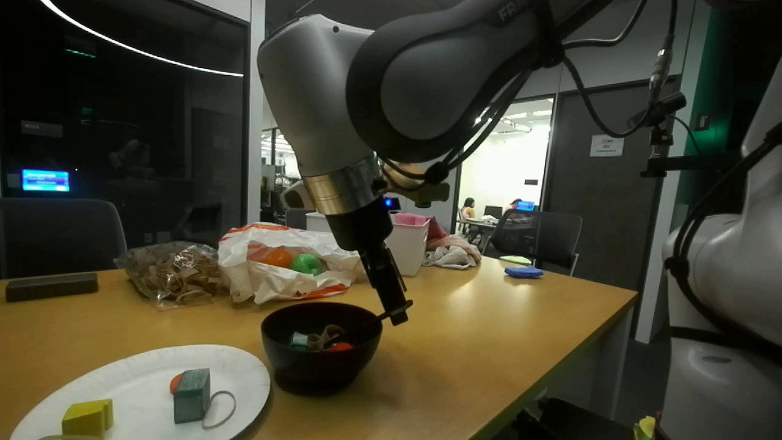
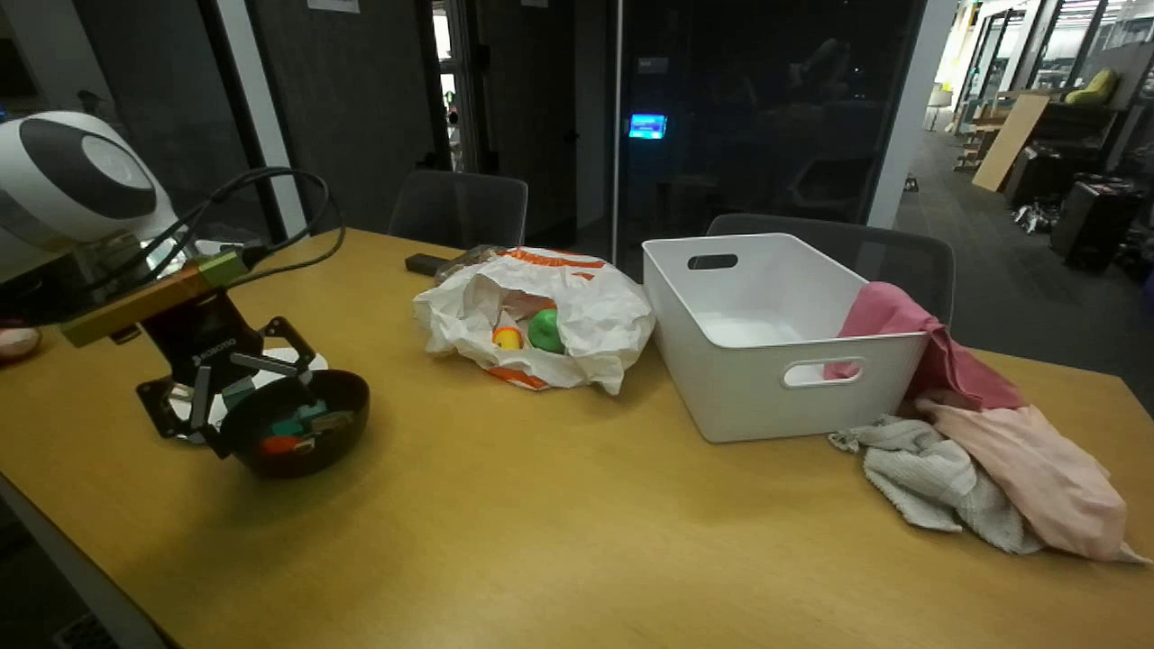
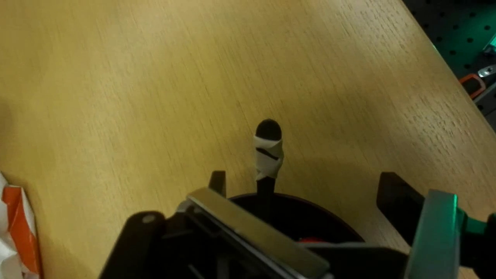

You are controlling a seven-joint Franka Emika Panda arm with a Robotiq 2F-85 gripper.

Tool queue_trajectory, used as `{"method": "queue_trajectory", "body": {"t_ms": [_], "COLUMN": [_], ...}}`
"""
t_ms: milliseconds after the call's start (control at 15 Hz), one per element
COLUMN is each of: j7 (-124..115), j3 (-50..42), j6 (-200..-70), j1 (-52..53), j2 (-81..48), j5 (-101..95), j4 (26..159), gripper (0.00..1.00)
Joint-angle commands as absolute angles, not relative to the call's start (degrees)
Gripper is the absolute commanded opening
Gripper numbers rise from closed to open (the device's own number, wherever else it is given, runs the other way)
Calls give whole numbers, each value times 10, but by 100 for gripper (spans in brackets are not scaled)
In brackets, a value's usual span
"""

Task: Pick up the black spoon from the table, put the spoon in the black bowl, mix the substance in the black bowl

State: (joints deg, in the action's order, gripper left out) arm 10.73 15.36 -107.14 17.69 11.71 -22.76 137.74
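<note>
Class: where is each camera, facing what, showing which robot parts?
Exterior view: low, near white plate, facing black bowl; arm and gripper show.
Exterior view: raised, facing across the table; arm, gripper at picture left.
Wrist view: at arm's end, facing down at black spoon; parted fingers show.
Both exterior views share plate and bowl.

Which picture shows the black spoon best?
The wrist view: the black spoon, its handle pale-wrapped, stands out against the table. In an exterior view, only a thin dark line slants from the bowl; in an exterior view where the gripper overlaps the bowl, I can't distinguish the spoon.
</note>
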Motion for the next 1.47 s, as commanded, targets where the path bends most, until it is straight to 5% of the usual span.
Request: {"method": "queue_trajectory", "body": {"t_ms": [0,1400], "j7": [126,119], "j3": [145,138], "j6": [-1089,-1091], "j1": [166,145], "j2": [126,88], "j5": [-231,-224], "j4": [1389,1383], "gripper": [100,96]}}
